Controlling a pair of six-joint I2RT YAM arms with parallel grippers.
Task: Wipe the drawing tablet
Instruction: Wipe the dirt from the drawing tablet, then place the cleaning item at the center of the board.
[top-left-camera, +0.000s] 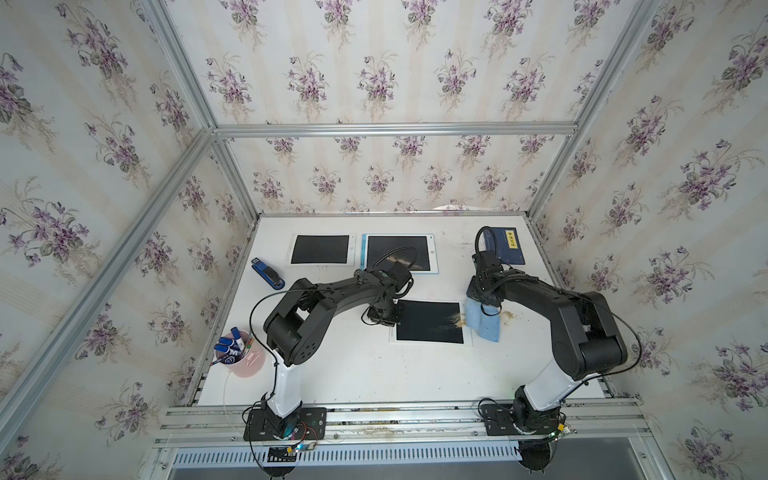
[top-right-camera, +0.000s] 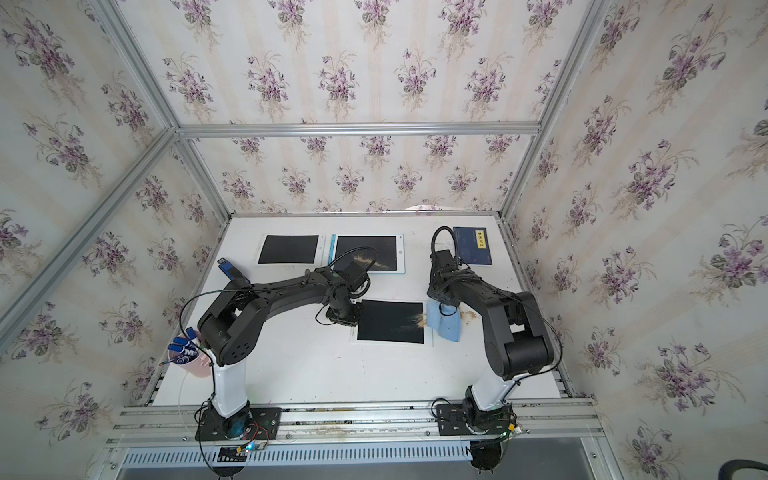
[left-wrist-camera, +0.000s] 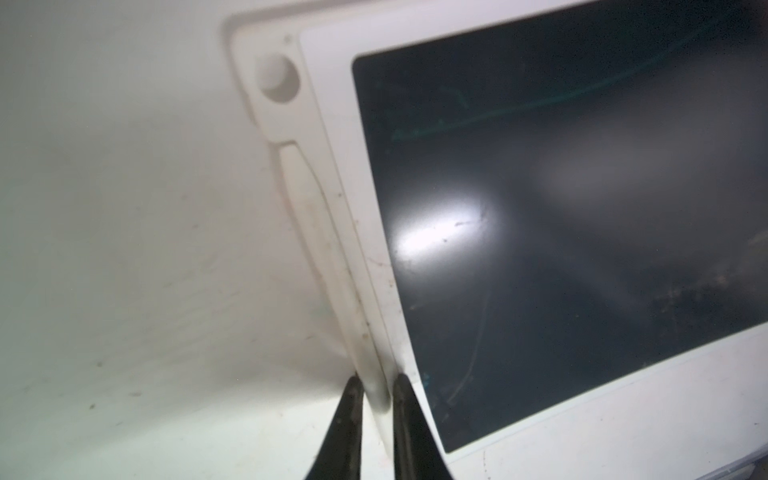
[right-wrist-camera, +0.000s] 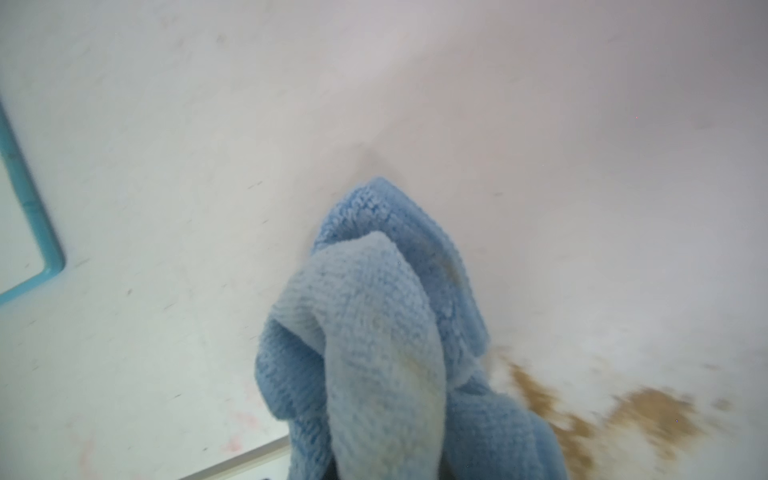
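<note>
The left hand (left-wrist-camera: 377, 392), jaws narrow, pinches the left rim of the white-framed black-screen drawing tablet (top-left-camera: 428, 322) at the centre of the white worktop (top-left-camera: 374, 374). At the tablet's right edge, beside brown crumbs (top-left-camera: 456, 319), the right hand (top-left-camera: 484, 307) grips a blue microfibre cloth (top-left-camera: 486, 328). Bare surface lies in front.

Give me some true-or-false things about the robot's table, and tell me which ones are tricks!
1. The right pincer holds a blue cloth. True.
2. The stapler is red. False: it is blue.
3. Brown crumbs lie at one edge of the near tablet. True.
4. The pink cup is empty. False: markers stand in it.
5. The left pincer is wide open in the air. False: it is shut on the near tablet's white edge.
</note>
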